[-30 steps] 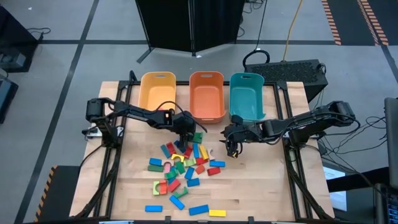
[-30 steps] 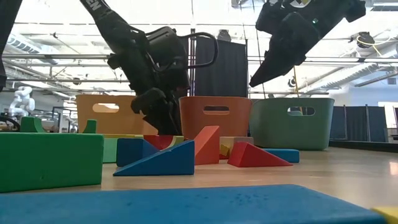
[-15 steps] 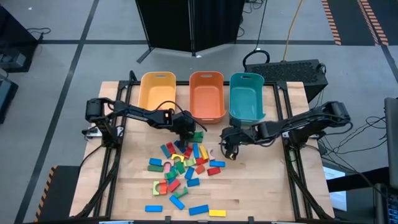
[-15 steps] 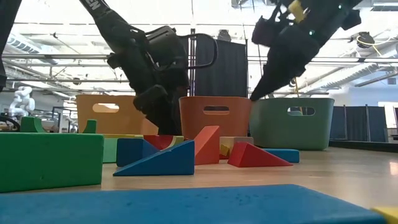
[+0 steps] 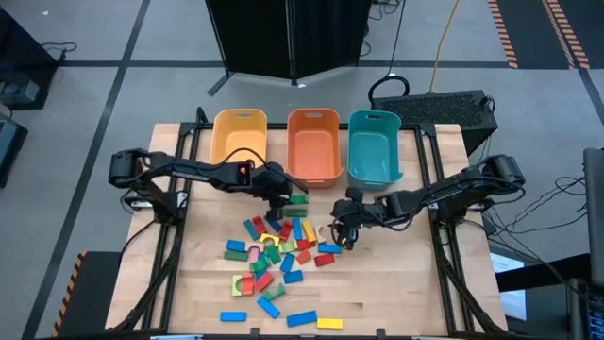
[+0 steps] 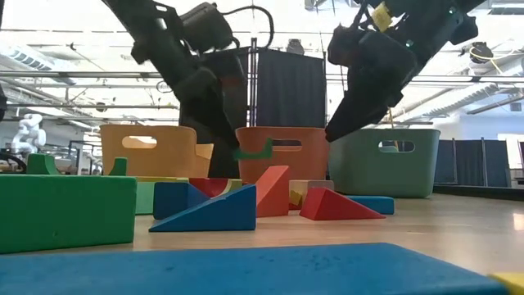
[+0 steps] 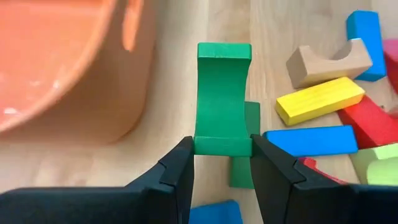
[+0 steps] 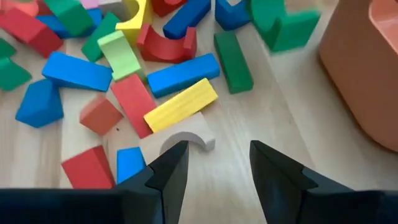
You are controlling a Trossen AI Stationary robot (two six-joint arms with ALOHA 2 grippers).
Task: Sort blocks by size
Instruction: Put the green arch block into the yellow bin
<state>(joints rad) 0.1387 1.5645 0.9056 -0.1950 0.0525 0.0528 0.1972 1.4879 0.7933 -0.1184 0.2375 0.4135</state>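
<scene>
High view: the blocks [image 5: 278, 257] sit in a loose pile mid-table, in front of three bins: yellow bin [image 5: 238, 142], orange bin [image 5: 313, 144], teal bin [image 5: 374, 146]. All three bins look empty from above, as far as I can tell. So sorting is barely started; nearly the whole pile is left.

Left gripper [image 7: 221, 155] is clamped on a green arch [image 7: 222, 106], held by one end with the notch facing up. The low view shows the arch [image 6: 254, 151] lifted clear of the table, in front of the orange bin [image 6: 282, 152]. From the left wrist, the orange bin's wall [image 7: 68, 74] is just beside the arch, with a second green block [image 7: 244, 163] lying on the table beneath it. My read: this is the first drop-off, likely into the orange bin, but not yet over the rim.

Right gripper [image 8: 214, 165] has its fingers apart with nothing between them, and hovers over the right edge of the pile. Directly ahead of it is a pale arch [image 8: 186, 142], with a yellow bar [image 8: 180, 104] and a red block [image 8: 135, 102] touching or just beside it. The low view shows this gripper [image 6: 337, 129] above the table, not yet down at block level. Likely next pick is the pale arch; the crowding neighbours could get nudged.

Outliers near the front edge, a blue bar [image 5: 302, 318] and a yellow bar [image 5: 330, 323], are well apart from the pile.
</scene>
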